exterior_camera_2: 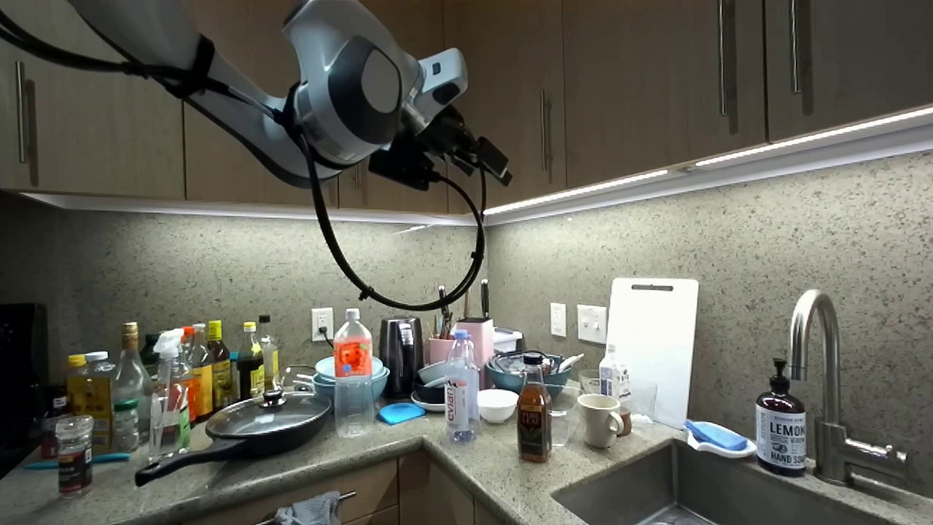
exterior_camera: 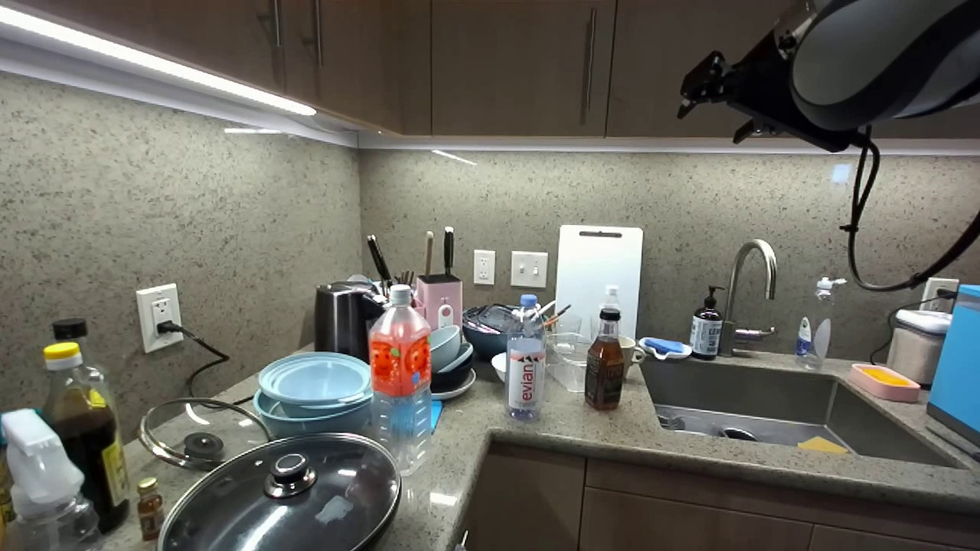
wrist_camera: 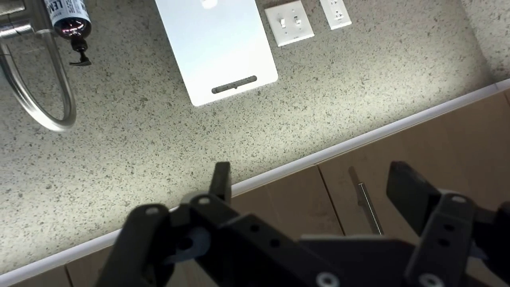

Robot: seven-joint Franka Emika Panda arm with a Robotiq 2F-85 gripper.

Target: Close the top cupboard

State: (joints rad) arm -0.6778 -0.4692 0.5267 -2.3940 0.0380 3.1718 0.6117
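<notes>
The top cupboard is a row of brown flat-panel wall doors. The door near the corner shows in both exterior views and in the wrist view. It looks flush with its neighbours, and its inside is hidden. Its slim vertical bar handle also shows in the wrist view. My gripper shows in both exterior views. In the wrist view my gripper is open and empty, fingers wide apart. It is in front of the wall doors, apart from the handle.
A black cable hangs from the arm. Below, the counter holds bottles, bowls, a lidded pan and a white cutting board. A sink with a faucet is at one side.
</notes>
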